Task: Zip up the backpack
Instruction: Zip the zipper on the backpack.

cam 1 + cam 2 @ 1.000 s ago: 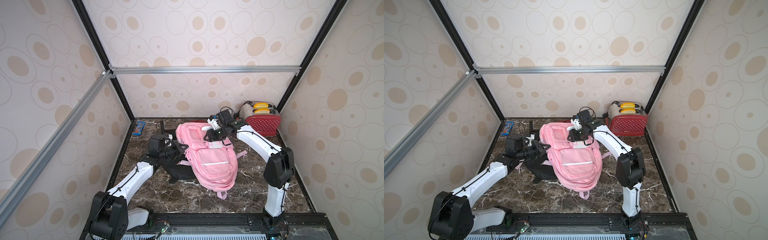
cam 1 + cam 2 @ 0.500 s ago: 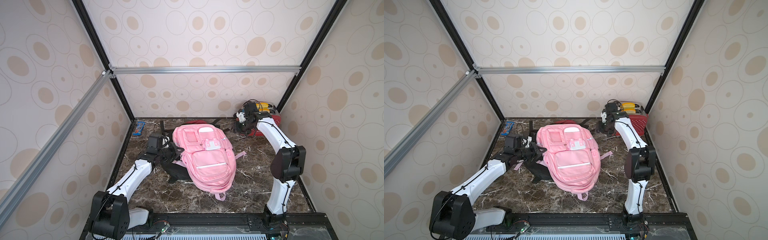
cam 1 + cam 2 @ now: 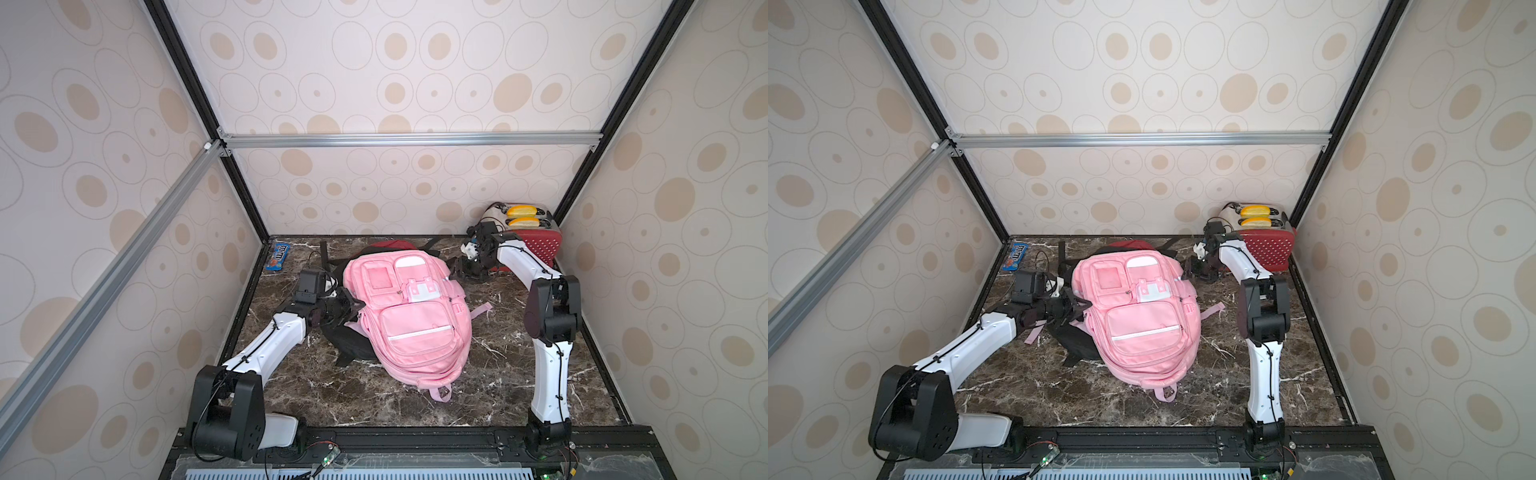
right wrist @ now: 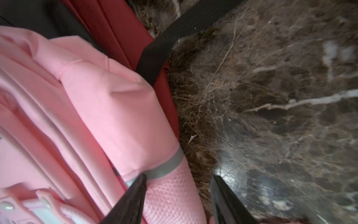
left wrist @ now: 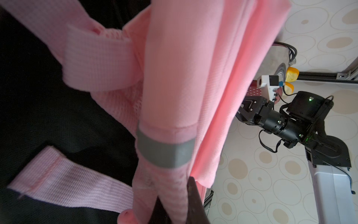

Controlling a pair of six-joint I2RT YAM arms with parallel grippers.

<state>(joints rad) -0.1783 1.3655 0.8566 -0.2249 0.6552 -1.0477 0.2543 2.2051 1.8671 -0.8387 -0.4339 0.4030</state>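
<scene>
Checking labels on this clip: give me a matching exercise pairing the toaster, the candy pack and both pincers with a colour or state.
Things:
1. toaster
2. candy pack
3. left pincer
4. right pincer

Colour or state:
A. open
B. blue
C. shut on backpack
D. red

Pairs: 1-D, 2-B, 3-C, 4-A

Bare marble table is left along the front — the middle is blocked by the pink backpack, the far right corner by a toaster.
</scene>
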